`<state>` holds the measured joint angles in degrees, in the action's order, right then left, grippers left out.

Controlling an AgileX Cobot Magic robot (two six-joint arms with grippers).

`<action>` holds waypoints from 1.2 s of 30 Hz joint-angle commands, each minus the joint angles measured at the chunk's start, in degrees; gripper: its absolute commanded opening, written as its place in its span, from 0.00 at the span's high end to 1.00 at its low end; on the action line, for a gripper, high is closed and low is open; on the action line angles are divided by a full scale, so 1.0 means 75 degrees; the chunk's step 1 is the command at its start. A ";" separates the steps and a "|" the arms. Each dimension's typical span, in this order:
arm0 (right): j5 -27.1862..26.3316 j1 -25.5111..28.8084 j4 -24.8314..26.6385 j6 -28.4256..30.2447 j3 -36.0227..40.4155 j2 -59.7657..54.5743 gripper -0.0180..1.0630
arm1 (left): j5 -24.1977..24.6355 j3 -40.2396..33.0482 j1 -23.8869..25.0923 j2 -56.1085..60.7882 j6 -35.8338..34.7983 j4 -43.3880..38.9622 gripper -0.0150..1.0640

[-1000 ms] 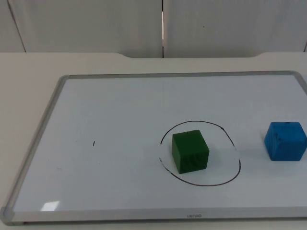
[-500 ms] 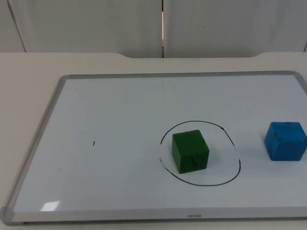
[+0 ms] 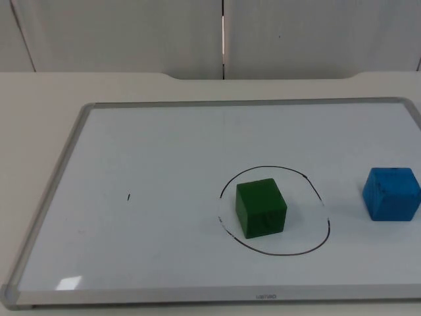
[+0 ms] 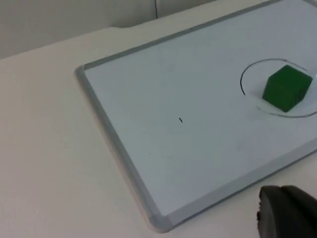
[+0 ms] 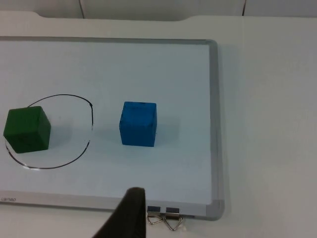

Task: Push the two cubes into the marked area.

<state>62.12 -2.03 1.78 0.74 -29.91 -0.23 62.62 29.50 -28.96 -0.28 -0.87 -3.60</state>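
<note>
Nothing has moved; green wooden cube (image 3: 261, 208) sits inside the black drawn circle (image 3: 273, 210), blue wooden cube (image 3: 391, 193) just outside it on the framed whiteboard (image 3: 54, 197); right wrist view alone shows a metal binder clip (image 5: 165, 221) at the whiteboard's edge; left jaws are shut, right jaw state cannot be told.

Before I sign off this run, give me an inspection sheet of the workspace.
Surface: whiteboard flat on the white table.
Job's things: green cube inside the drawn circle; blue cube outside it, toward the right arm's side.
Clutter: small pen mark on the board; binder clip at the board's edge.
Grippers: left fingertip and right fingertip off the board, touching nothing.
Cables: nothing seen.
Surroundings: grey partition wall.
</note>
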 commanded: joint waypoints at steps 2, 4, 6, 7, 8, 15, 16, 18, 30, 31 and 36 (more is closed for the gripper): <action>-0.0042 0.0029 -0.0014 0.0027 0.0047 0.0031 0.01 | -0.0143 -0.0158 -0.0034 0.0037 0.0347 0.0521 0.99; -0.0042 0.0029 -0.0014 0.0027 0.0047 0.0031 0.01 | -0.0143 -0.0158 -0.0034 0.0037 0.0432 0.0579 0.99; -0.0042 0.0029 -0.0014 0.0027 0.0047 0.0031 0.01 | -0.0143 -0.0158 -0.0034 0.0037 0.0459 0.0598 0.99; -0.0042 0.0029 -0.0014 0.0027 0.0047 0.0031 0.01 | -0.0143 -0.0158 -0.0034 0.0037 0.0459 0.0598 0.99; -0.0042 0.0029 -0.0014 0.0027 0.0047 0.0031 0.01 | -0.0143 -0.0158 -0.0034 0.0037 0.0459 0.0598 0.99; -0.0042 0.0029 -0.0014 0.0027 0.0047 0.0031 0.01 | -0.0143 -0.0158 -0.0034 0.0037 0.0451 0.0673 0.99; -0.0042 0.0029 -0.0014 0.0027 0.0047 0.0031 0.01 | -0.0143 -0.0158 -0.0034 0.0037 0.0451 0.0673 0.99; -0.0042 0.0029 -0.0014 0.0027 0.0047 0.0031 0.01 | -0.0143 -0.0158 -0.0034 0.0037 0.0451 0.0673 0.99; -0.0042 0.0031 -0.0014 0.0027 0.0047 0.0031 0.01 | -0.0143 -0.0158 -0.0034 0.0037 0.0263 0.0557 0.99; -0.0042 0.0031 -0.0014 0.0027 0.0047 0.0031 0.01 | -0.0143 -0.0158 -0.0034 0.0037 0.0243 0.0557 0.99; -0.0056 0.0031 0.0027 -0.0251 0.0047 0.0031 0.01 | -0.0143 -0.0158 -0.0034 0.0037 0.0243 0.0557 0.99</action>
<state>62.12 -2.03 1.89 -0.71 -29.91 -0.23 62.22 28.61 -28.96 -0.28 1.52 0.57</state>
